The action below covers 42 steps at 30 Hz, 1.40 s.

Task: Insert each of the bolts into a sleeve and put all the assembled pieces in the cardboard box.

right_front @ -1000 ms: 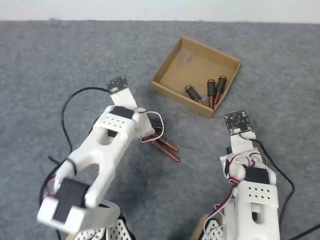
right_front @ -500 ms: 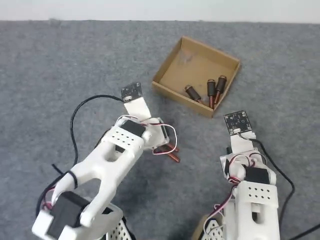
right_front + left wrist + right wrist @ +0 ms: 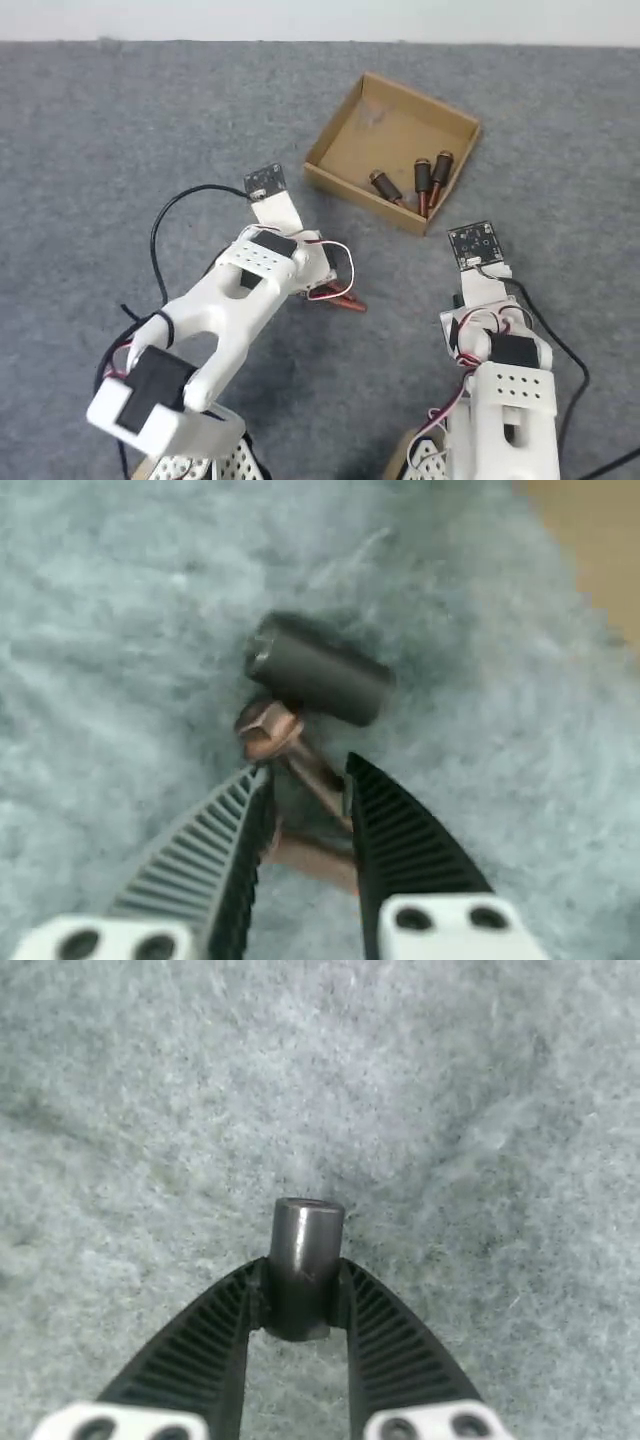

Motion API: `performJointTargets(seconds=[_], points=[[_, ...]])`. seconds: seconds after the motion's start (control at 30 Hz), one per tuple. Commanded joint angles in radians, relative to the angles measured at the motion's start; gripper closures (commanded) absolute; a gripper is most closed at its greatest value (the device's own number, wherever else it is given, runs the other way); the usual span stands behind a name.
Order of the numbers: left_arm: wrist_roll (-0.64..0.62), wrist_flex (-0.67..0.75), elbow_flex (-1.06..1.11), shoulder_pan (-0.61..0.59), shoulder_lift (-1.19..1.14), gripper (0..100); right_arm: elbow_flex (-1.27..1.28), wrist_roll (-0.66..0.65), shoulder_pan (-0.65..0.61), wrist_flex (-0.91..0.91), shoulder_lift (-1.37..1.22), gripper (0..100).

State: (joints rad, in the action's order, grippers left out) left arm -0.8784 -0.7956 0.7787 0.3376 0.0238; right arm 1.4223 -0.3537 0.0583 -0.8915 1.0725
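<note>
My left gripper (image 3: 305,770) is part open around the shaft of a copper bolt (image 3: 268,730), whose head pokes out past the fingertips. A second copper piece (image 3: 310,858) lies under the fingers. A dark sleeve (image 3: 320,670) lies on the carpet just beyond the bolt head. From above, the left arm (image 3: 255,280) covers this spot, with a bolt tip (image 3: 345,300) sticking out. My right gripper (image 3: 303,1270) is shut on another dark sleeve (image 3: 305,1235), held low over the carpet. The cardboard box (image 3: 345,120) holds three assembled pieces (image 3: 420,180).
Grey carpet (image 3: 100,130) covers the table. The box stands at the back, right of centre, and one corner of the box (image 3: 600,520) lies close beyond the left gripper. The right arm (image 3: 500,370) stands at the front right. A black cable (image 3: 160,230) loops beside the left arm.
The left arm swung right and lowered onto the two bolts. The bolts turned from slanting to nearly level. The right arm kept still.
</note>
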Motion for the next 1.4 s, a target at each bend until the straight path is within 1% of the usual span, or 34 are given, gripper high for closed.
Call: performJointTargets(seconds=[0.0, 0.2, 0.33, 0.4, 0.47, 0.6, 0.67, 0.8, 0.9, 1.03, 1.1, 1.27, 1.37], points=[[-0.009, -0.018, -0.024, -0.009, 0.003, 89, -0.005, -0.015, 0.008, 0.01, -0.004, 99.1], [-0.008, -0.041, -0.025, -0.011, -0.006, 89, -0.005, -0.015, 0.008, 0.01, -0.004, 99.1], [-0.008, -0.018, -0.028, -0.064, -0.006, 89, -0.005, -0.015, 0.008, 0.01, -0.004, 99.1], [-0.008, -0.005, -0.027, -0.095, -0.006, 92, -0.005, -0.015, 0.008, 0.01, -0.004, 99.1], [-0.006, -0.002, -0.027, -0.118, -0.002, 99, -0.005, -0.015, 0.008, 0.01, -0.004, 99.1], [0.002, -0.006, -0.025, -0.132, 0.005, 99, -0.005, -0.015, 0.01, 0.01, -0.004, 99.1], [0.054, -0.026, -0.028, -0.146, 0.018, 99, -0.005, -0.015, 0.01, 0.01, -0.004, 99.1], [0.213, -0.078, -0.016, -0.187, 0.114, 99, -0.005, -0.015, 0.012, 0.01, -0.004, 99.1], [0.288, -0.035, 0.024, -0.236, 0.175, 99, -0.005, -0.015, 0.012, 0.01, -0.004, 99.1], [0.293, 0.058, 0.085, -0.276, 0.189, 99, -0.005, -0.015, 0.013, 0.01, -0.004, 99.1], [0.292, 0.066, 0.097, -0.278, 0.189, 96, -0.005, -0.015, 0.013, 0.01, -0.004, 99.1], [0.292, 0.003, 0.088, -0.275, 0.176, 81, -0.005, -0.015, 0.016, 0.008, -0.004, 99.1], [0.292, -0.005, 0.059, -0.278, 0.121, 83, -0.005, -0.015, 0.016, 0.008, -0.004, 99.1]])
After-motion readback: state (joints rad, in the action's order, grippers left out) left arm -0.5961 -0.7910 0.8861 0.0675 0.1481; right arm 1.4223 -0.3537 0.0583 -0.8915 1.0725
